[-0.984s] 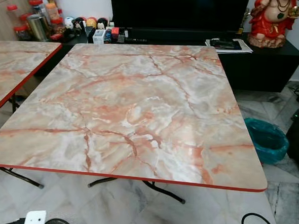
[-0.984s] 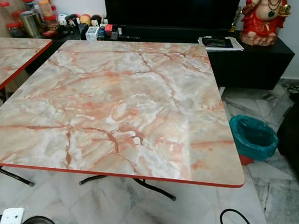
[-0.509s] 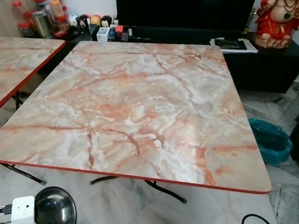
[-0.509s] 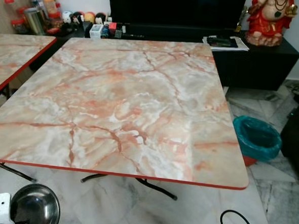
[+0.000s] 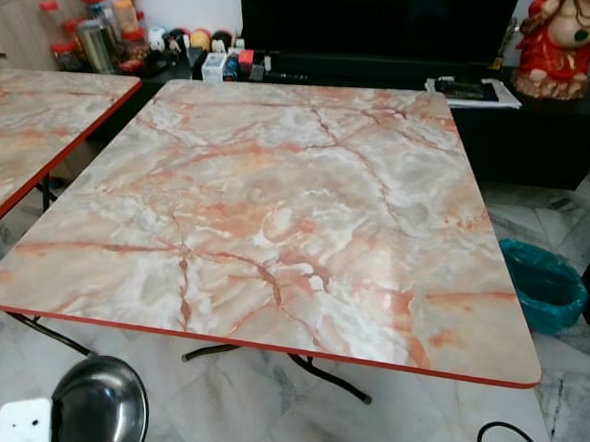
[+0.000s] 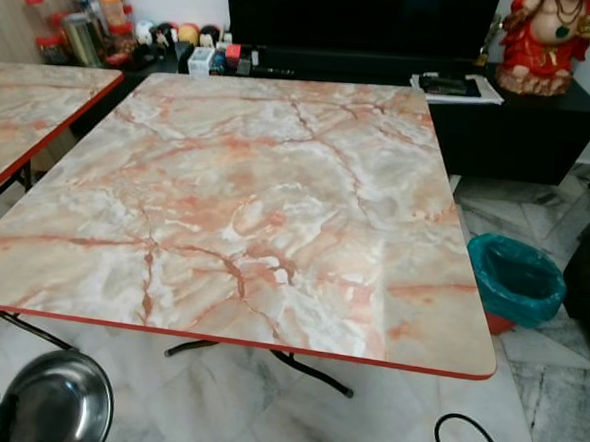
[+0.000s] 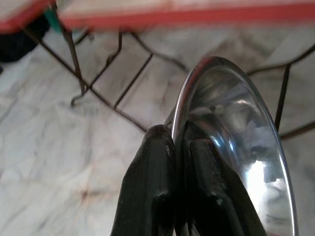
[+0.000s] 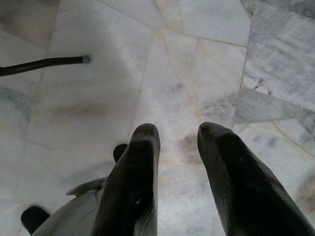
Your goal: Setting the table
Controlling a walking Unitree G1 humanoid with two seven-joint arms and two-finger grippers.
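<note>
Left gripper (image 7: pixel 178 147) clamped on the rim of a steel bowl (image 5: pixel 100 406), one finger inside, one outside; bowl carried low, below and just short of the near red edge of the marble-patterned table (image 5: pixel 276 210). Table top bare, no setting placed yet. Right gripper (image 8: pixel 177 142) hanging idle over the marble floor (image 8: pixel 197 59), fingers parted with a moderate gap, nothing between them.

Risks judged from this position:
- Bowl rim striking the table edge or underside if raised before clearing the edge.
- Polished rim slipping or pivoting in a thin pinch grip, dropping the bowl to the floor.
- Bowl landing tilted and skidding on the glossy top if released too high.
- Folding table legs (image 7: pixel 98 78) close to the carry path.
</note>
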